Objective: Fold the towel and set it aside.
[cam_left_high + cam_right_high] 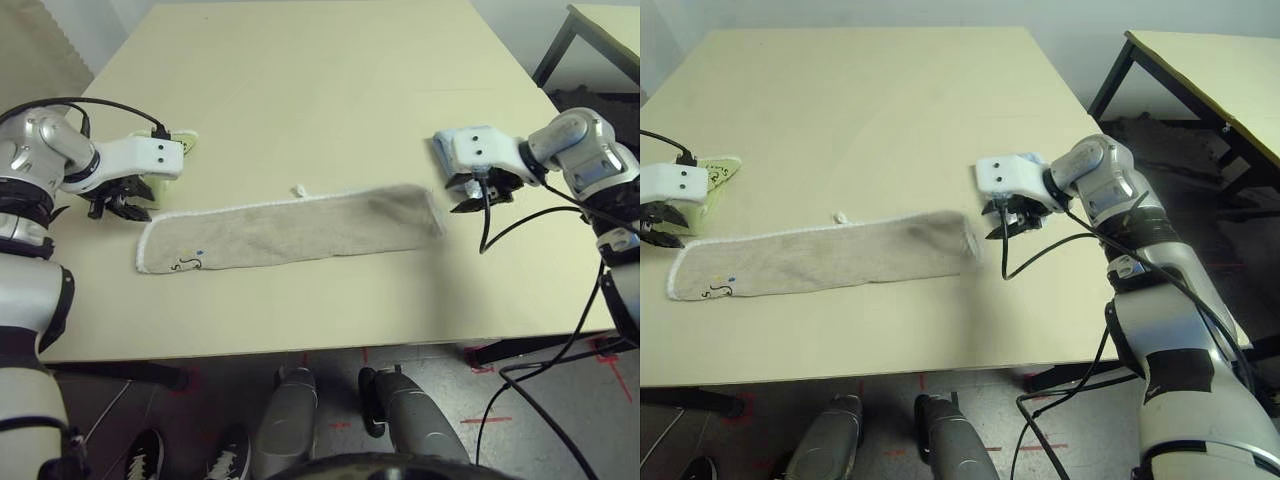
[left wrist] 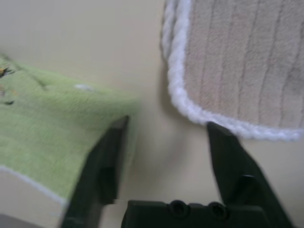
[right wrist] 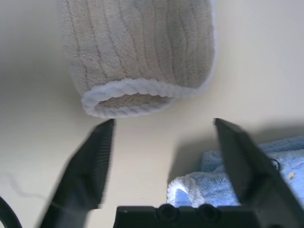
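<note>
Folded lengthwise into one long narrow strip, the beige towel (image 1: 290, 232) lies flat across the near part of the bench (image 1: 330, 90), its embroidered motif at the robot's left end and a small white loop poking out along the far edge. Each arm hangs just beyond one end of that strip. The left pincer (image 1: 118, 206) has its two black fingers spread wide with nothing between them, tips above bare bench beside the towel's white-stitched corner; a lime-green folded towel (image 2: 42, 142) sits right beside it. The right pincer (image 1: 478, 194) is likewise wide apart and empty, just off the strip's rolled end, with a light-blue folded towel (image 3: 223, 175) under it. Both ends appear to have been let go so the strip rests straight. By my reading, one lengthwise fold is done; folding end to end and setting the towel aside remain.
</note>
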Action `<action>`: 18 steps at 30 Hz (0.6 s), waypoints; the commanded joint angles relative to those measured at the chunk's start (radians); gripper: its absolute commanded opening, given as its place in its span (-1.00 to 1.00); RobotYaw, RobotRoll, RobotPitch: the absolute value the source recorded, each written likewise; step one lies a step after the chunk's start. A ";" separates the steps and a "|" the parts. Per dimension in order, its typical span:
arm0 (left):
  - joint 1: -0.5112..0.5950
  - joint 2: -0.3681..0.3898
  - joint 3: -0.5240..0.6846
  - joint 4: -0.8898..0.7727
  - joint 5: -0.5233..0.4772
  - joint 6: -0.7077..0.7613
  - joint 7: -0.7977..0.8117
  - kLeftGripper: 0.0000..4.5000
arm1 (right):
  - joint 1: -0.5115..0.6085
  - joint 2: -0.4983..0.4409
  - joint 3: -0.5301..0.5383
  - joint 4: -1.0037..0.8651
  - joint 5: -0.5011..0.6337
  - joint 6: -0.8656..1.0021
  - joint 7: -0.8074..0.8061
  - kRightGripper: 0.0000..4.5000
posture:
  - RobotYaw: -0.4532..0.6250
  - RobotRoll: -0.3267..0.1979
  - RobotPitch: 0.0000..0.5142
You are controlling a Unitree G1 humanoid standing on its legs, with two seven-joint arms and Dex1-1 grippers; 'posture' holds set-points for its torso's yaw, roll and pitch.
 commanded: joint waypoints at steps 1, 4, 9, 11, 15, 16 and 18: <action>0.004 0.020 0.030 0.019 0.009 -0.007 0.017 0.98 | 0.015 -0.010 -0.033 -0.014 0.000 0.036 0.017 1.00 | 0.06 0.25 -0.35; 0.013 0.033 0.052 0.018 -0.002 -0.009 0.036 0.98 | 0.032 -0.011 -0.059 -0.040 0.019 0.101 0.021 1.00 | 0.06 0.25 -0.34; 0.069 0.042 0.156 -0.022 -0.105 -0.015 0.020 0.98 | 0.019 0.037 -0.168 -0.083 0.142 0.616 0.053 1.00 | 0.07 0.25 -0.32; 0.119 0.045 0.224 -0.062 -0.186 -0.007 -0.016 0.98 | 0.001 0.040 -0.181 -0.077 0.186 0.901 0.083 1.00 | 0.08 0.25 -0.32; 0.278 0.065 0.376 -0.184 -0.376 0.055 -0.100 0.98 | -0.048 0.035 -0.176 0.015 0.238 1.296 0.078 1.00 | 0.08 0.25 -0.32; 0.328 0.071 0.415 -0.209 -0.418 0.077 -0.107 0.98 | -0.064 0.041 -0.179 0.058 0.240 1.351 0.052 1.00 | 0.09 0.25 -0.32; 0.427 0.085 0.471 -0.252 -0.466 0.096 -0.097 0.98 | -0.089 0.057 -0.187 0.121 0.253 1.437 0.011 1.00 | 0.10 0.25 -0.33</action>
